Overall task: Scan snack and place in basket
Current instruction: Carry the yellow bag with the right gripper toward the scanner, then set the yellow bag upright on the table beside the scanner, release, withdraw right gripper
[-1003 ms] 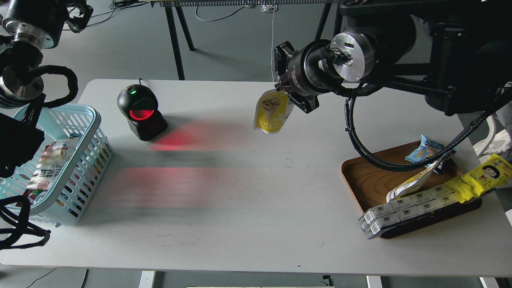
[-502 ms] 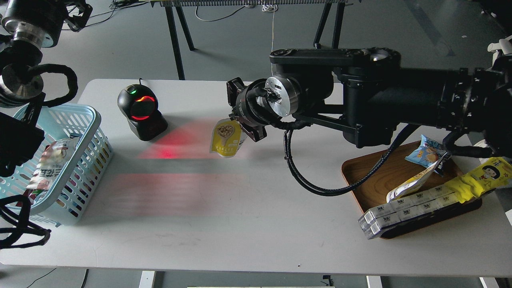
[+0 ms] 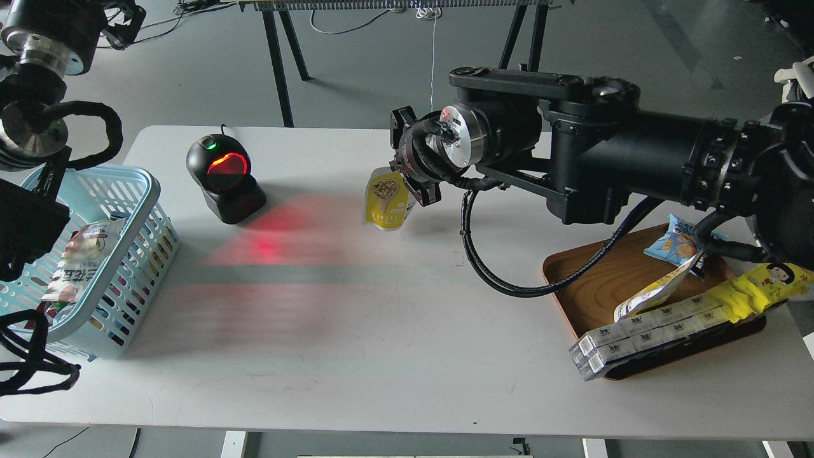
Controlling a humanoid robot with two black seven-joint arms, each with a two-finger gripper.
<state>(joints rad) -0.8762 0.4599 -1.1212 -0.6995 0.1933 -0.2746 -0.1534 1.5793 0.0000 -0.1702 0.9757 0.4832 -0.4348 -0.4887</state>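
Note:
The snack [image 3: 386, 203], a pouch with a yellow front, a white top and a picture of tan beans, hangs upright just above the table. My right gripper [image 3: 407, 177] is shut on its top edge, well to the right of the black scanner [image 3: 222, 178]. The scanner glows red and throws red light on the table. The light blue basket [image 3: 149, 191] stands at the left table edge and holds several packets. My left arm [image 3: 38, 127] runs along the left edge above the basket. Its far end at the top left is dark, and its fingers cannot be told apart.
A brown wooden tray [image 3: 598, 286] at the right holds a small blue packet [image 3: 675, 242], a long yellow packet with a cartoon face [image 3: 763, 286], a white pouch and a row of white boxes [image 3: 648, 334]. Dark table legs stand behind the white table [image 3: 381, 331].
My right gripper carried the snack left and down toward the scanner, then back right and slightly up. The left arm has not moved.

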